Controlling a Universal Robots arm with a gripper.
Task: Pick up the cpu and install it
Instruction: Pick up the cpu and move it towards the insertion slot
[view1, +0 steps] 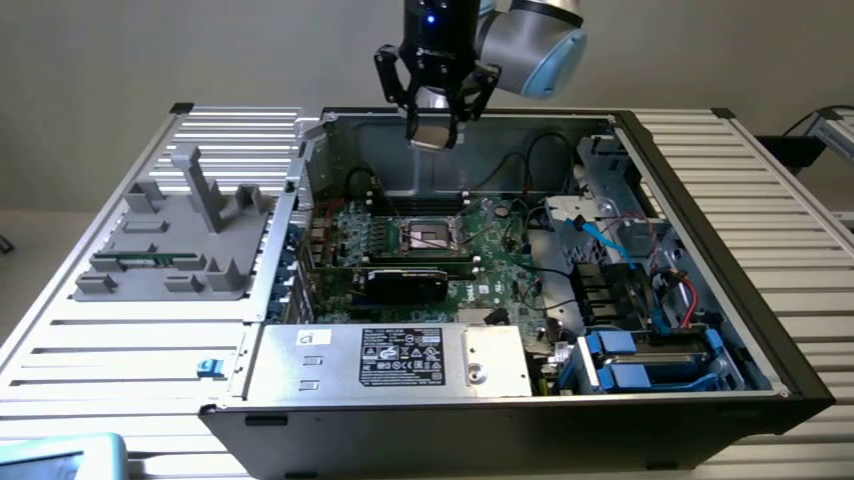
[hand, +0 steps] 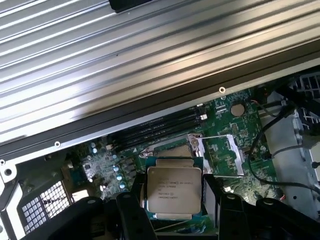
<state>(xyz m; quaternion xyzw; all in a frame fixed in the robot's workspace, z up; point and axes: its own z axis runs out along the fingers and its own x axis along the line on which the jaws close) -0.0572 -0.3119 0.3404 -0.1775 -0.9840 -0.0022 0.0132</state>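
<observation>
One black two-fingered pincer (view1: 435, 125) hangs high over an open black metal computer case (view1: 400, 440), clenched on the edges of a small, flat, square cpu (hand: 173, 192) with a shiny silver-grey metal top. Well off to the exterior view's left of the pincer, and lower, sits a grey moulded plastic parts holder (view1: 174, 240). Well below the pincer lies the dark square socket (view1: 434, 236), its metal frame apparently swung open, on the green motherboard (view1: 501, 265). Lower and to the exterior view's right run loose black and blue cables (view1: 601, 235). The likely risks are that a chip lowered skewed or off-centre could bend the socket's contacts, and that so thin an edge grip could let it slip.
</observation>
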